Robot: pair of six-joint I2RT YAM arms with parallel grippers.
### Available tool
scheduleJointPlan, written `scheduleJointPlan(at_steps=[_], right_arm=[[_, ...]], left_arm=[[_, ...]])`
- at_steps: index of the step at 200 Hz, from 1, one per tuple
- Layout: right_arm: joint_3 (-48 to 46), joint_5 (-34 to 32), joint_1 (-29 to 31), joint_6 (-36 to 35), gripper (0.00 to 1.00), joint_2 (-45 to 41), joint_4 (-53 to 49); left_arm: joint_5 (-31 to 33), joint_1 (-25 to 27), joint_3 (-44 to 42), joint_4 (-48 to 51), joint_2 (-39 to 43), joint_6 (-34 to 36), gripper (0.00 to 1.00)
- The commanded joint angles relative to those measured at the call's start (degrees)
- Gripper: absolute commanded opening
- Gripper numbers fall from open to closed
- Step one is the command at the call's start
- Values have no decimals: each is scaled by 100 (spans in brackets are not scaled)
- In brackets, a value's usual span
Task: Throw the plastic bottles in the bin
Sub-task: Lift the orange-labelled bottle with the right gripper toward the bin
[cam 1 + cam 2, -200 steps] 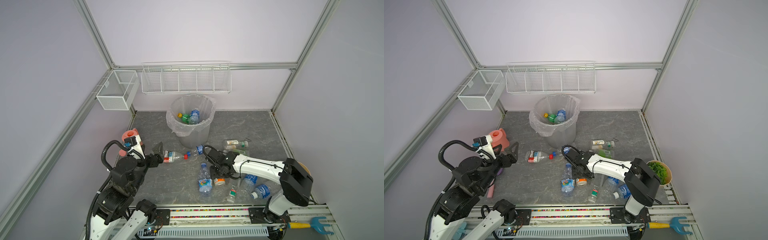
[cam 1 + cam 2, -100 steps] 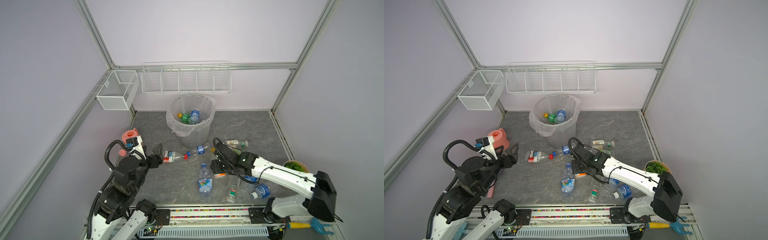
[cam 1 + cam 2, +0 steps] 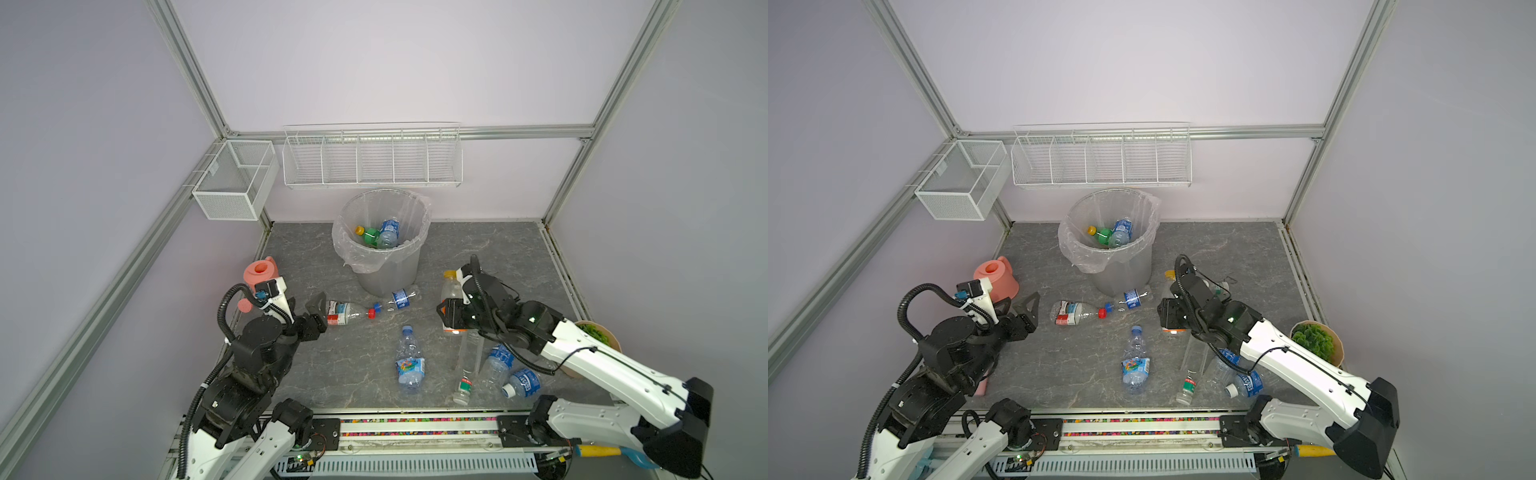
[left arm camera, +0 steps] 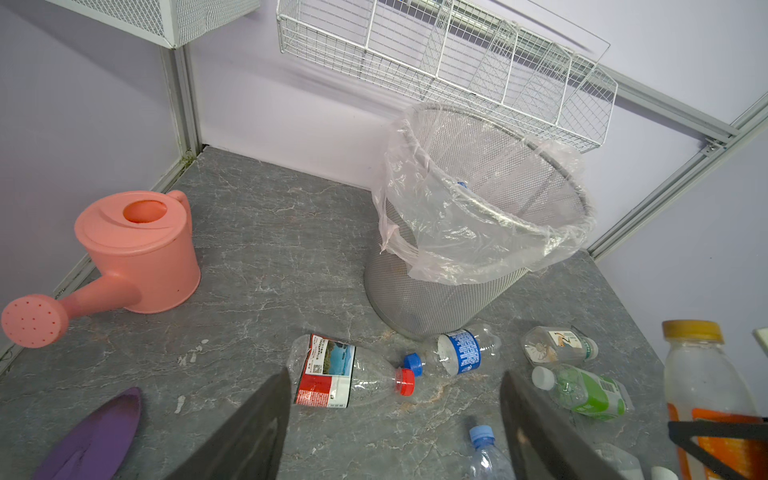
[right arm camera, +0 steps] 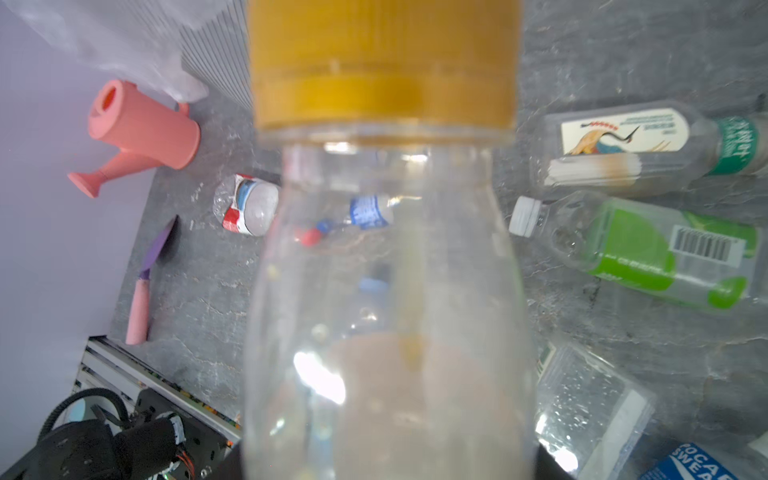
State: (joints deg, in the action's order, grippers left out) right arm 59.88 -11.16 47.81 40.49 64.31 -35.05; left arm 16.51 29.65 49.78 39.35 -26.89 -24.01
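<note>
Grey marbled bench (image 3: 498,245) makes the floor of a lilac-walled cell framed in aluminium.

On the right, the right claw (image 3: 451,320) is clamped on the yellow-capped bottle (image 3: 450,293). Its fingers cross the orange label low on the body. The bottle stands cap up, near the bin (image 3: 390,282) and to its right. Whether its base touches the bench I cannot tell. In the right wrist view it fills the middle of the picture. Beside it lie a green-labelled bottle (image 5: 648,253) with a white cap and a bird-labelled bottle (image 5: 644,145), both on their sides.

The left claw (image 4: 395,432) stands apart, well above the bench, with nothing between its fingers (image 4: 257,432). A red-capped bottle (image 4: 345,376) lies on its side with its base well below the fingertips. Its cap sits next to the blue cap of a blue-labelled bottle (image 4: 457,353), which rests against the foot of the bin.

Closer to the front rail lie a blue-capped bottle (image 3: 409,361) and a cluster of clear bottles (image 3: 494,365). Inside the lined bin are a green bottle (image 3: 368,235) and another with a blue label (image 3: 388,232).

A pink watering can (image 4: 137,253) stands by the left wall, with a purple trowel (image 4: 95,436) nearby. White wire baskets (image 3: 374,158) hang on the back wall above the bin.
</note>
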Motion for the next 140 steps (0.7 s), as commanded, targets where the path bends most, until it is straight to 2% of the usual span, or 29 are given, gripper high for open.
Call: scheduleJointPlan(at_steps=[1,65,140], right_arm=[[124,-142,-151,-284,7,-261,2],[1313,-750,-352,-1105,7,-295,-331],[2526,-598,-441,-1707,7,292,-197]], left_arm=[[-39,15,-126,178,85,-176,78],[-325,15,-497,109,79,-594,78],[-930,15,-1156,-39,67,-1214,75]])
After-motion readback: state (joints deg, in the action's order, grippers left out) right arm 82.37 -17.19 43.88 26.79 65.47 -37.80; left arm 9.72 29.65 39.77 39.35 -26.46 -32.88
